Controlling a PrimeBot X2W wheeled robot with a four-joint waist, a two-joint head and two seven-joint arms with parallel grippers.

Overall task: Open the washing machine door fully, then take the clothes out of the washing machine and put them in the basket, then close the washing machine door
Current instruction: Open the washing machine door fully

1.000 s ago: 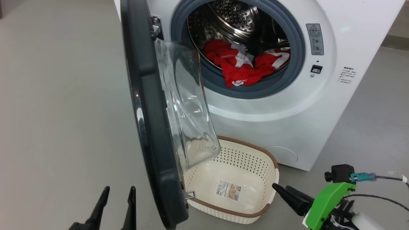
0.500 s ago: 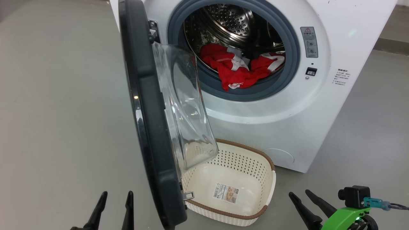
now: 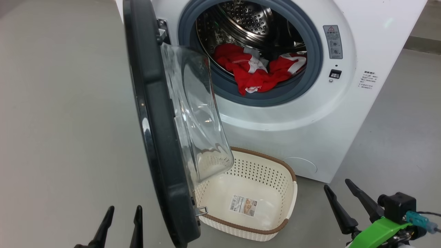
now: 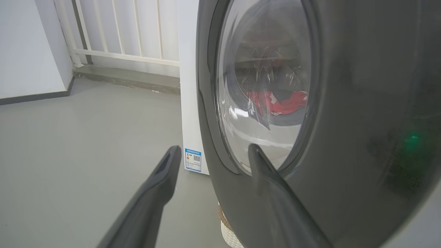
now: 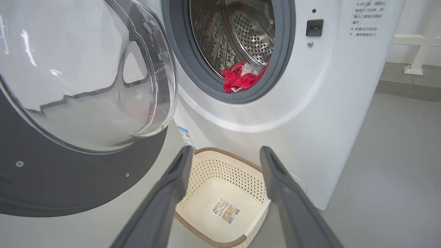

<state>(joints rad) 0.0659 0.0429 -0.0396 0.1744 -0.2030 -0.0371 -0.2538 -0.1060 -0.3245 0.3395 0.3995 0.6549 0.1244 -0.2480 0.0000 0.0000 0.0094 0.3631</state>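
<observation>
Beside the basket (image 3: 272, 159), right claw (image 3: 336, 184) spread empty, leaning left, left claw (image 3: 124, 207) spread, upright.

A smooth grey floor (image 3: 62, 103) is lying flat all around. Along the floor's far edge a low grey step (image 4: 127, 78) is running, and a white fence of thin upright bars (image 4: 127, 57) is standing on it. A plain white wall (image 4: 27, 44) with a dark bottom strip (image 4: 34, 97) is meeting them at the corner.
</observation>
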